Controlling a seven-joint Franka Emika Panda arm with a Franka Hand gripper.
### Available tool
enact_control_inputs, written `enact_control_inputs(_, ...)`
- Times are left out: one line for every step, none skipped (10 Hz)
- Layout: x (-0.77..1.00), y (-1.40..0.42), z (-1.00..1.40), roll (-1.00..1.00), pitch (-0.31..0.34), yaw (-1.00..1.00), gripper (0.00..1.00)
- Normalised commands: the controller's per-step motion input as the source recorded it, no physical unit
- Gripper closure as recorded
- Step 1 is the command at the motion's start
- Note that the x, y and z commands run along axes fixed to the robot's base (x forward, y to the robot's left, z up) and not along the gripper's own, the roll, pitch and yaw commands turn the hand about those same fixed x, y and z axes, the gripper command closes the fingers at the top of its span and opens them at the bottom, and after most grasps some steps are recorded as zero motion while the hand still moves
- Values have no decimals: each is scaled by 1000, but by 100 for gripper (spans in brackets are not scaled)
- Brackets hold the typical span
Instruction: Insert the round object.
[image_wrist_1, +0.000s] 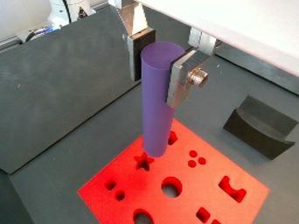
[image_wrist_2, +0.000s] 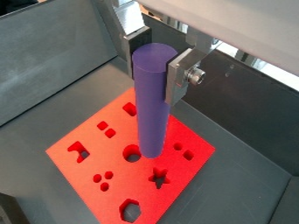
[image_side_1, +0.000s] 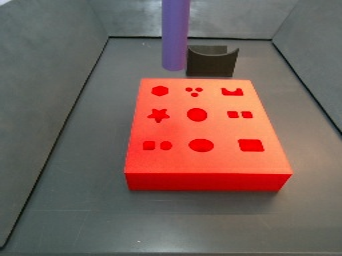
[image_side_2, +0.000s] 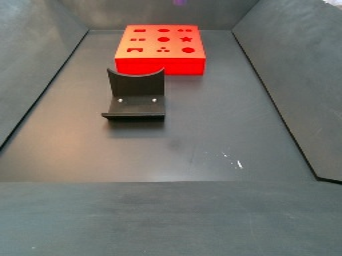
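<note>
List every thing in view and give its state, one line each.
Peg: upright, held in the air above the red block, not yet in a hole.
Pincer: shut on the peg near its top; silver finger flat against its side.
Red block: flat on the floor, all holes empty.
Dark grey notched block: on the floor, apart from the red block, untouched.

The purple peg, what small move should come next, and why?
Probably shift sideways until it sits over a round hole, then lower. The tool holds the purple peg upright above the red block, its tip not yet in any hole.
</note>
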Motion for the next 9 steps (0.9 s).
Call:
enact_control_inputs(774, 0, -506, 10, 0, 11, 100)
enact_control_inputs(934, 0, -551, 0, -24, 60, 100)
enact_control_inputs(914, 0, -509, 0, -37, 74, 100)
enact_control_inputs(874, 0, -471, 1, -54, 80, 100)
enact_control_inputs(877, -23, -331, 60, -31, 103, 100)
enact_control_inputs(877, -74, -274, 179, 0, 0, 100)
enact_control_inputs(700, -14, -274, 251, 0, -40, 100)
enact_control_inputs(637, 0, -326, 209, -3, -26, 100)
enact_control_inputs(597, -11, -357, 189, -21, -3, 100)
